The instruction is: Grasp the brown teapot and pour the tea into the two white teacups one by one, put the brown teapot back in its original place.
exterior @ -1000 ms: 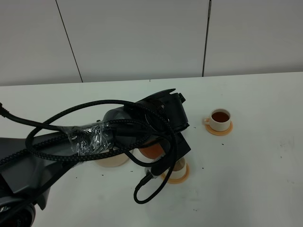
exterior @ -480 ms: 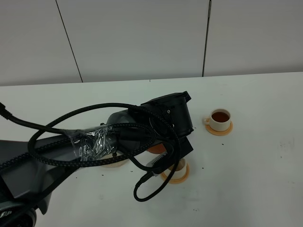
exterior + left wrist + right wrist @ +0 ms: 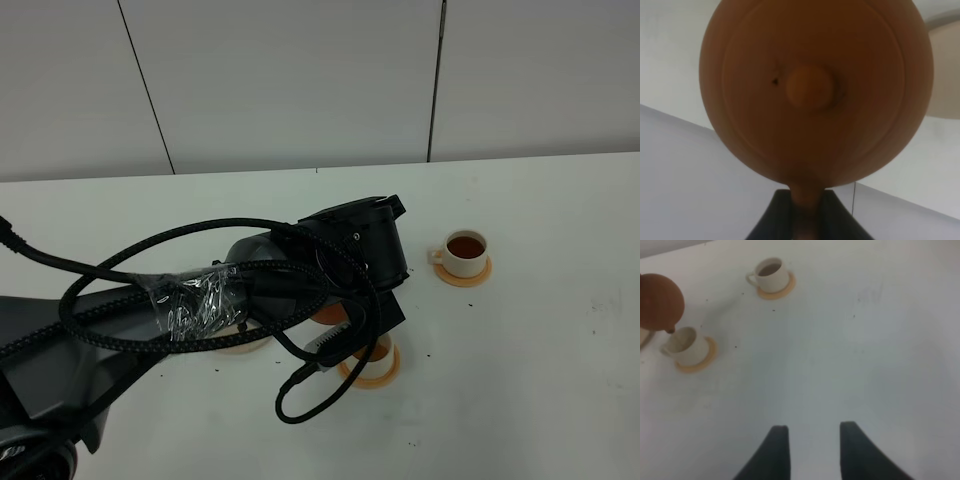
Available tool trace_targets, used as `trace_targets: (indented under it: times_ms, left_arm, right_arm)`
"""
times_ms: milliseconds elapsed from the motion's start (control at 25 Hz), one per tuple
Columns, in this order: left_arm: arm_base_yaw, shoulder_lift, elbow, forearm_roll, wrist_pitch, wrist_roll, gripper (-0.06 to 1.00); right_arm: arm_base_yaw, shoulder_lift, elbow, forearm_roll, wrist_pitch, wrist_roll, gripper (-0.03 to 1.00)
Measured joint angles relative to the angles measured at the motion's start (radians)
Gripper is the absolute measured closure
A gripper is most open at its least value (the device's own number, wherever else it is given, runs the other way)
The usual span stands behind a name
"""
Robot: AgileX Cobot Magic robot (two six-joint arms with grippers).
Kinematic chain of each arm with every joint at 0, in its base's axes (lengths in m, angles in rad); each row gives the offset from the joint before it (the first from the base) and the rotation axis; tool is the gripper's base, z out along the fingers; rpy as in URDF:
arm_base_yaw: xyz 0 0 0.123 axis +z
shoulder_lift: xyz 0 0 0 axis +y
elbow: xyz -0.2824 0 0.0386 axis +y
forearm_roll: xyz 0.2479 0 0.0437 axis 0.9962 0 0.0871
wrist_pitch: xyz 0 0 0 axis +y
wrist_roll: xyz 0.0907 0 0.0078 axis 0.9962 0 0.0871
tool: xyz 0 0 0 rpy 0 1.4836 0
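Observation:
The brown teapot [image 3: 810, 90] fills the left wrist view, lid and knob facing the camera. My left gripper [image 3: 806, 200] is shut on its loop handle. From the high camera the left arm's wrist [image 3: 352, 250] hides most of the teapot [image 3: 328, 314]. The right wrist view shows the teapot [image 3: 658, 302] tipped, spout right above the near white teacup [image 3: 686, 345]. That near teacup [image 3: 376, 351] stands on an orange coaster [image 3: 372, 378]. The far teacup [image 3: 466, 252] holds dark tea. The pale saucer [image 3: 240, 345] lies bare beside the arm. My right gripper [image 3: 813, 428] is open and holds nothing.
A looped black cable [image 3: 310, 390] hangs from the left arm down to the table by the near coaster. The far teacup [image 3: 771, 274] sits on its own orange coaster [image 3: 782, 290]. White tabletop [image 3: 865, 355] stretches in front of the right gripper.
The left wrist has rolled and shifted slightly right, so it hides more of the teapot above the near cup. The cable loop hangs about as low as before. The cups have not moved.

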Motion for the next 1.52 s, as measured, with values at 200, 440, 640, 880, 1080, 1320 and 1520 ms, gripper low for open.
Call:
trace_targets:
  times_ms: [200,440,640,880,1080,1320,1520]
  left_arm:
    - [0.0,0.0,0.0,0.01,-0.002,0.004,0.77]
    - [0.0,0.0,0.0,0.013,-0.004,0.004,0.77]
    - [0.0,0.0,0.0,0.013,-0.007,0.005,0.77]
    - [0.0,0.0,0.0,0.009,-0.007,0.005,0.77]
    - [0.0,0.0,0.0,0.009,-0.007,0.005,0.77]
    - [0.0,0.0,0.0,0.009,-0.014,0.005,0.77]
    - [0.0,0.0,0.0,0.009,-0.028,0.005,0.77]
  right_arm:
    - [0.0,0.0,0.0,0.0,0.0,0.0,0.73]
    - [0.0,0.0,0.0,0.0,0.0,0.0,0.73]
    - [0.0,0.0,0.0,0.0,0.0,0.0,0.73]
    - [0.0,0.0,0.0,0.0,0.0,0.0,0.73]
    - [0.0,0.0,0.0,0.0,0.0,0.0,0.73]
    - [0.0,0.0,0.0,0.0,0.0,0.0,0.73]
    - [0.0,0.0,0.0,0.0,0.0,0.0,0.73]
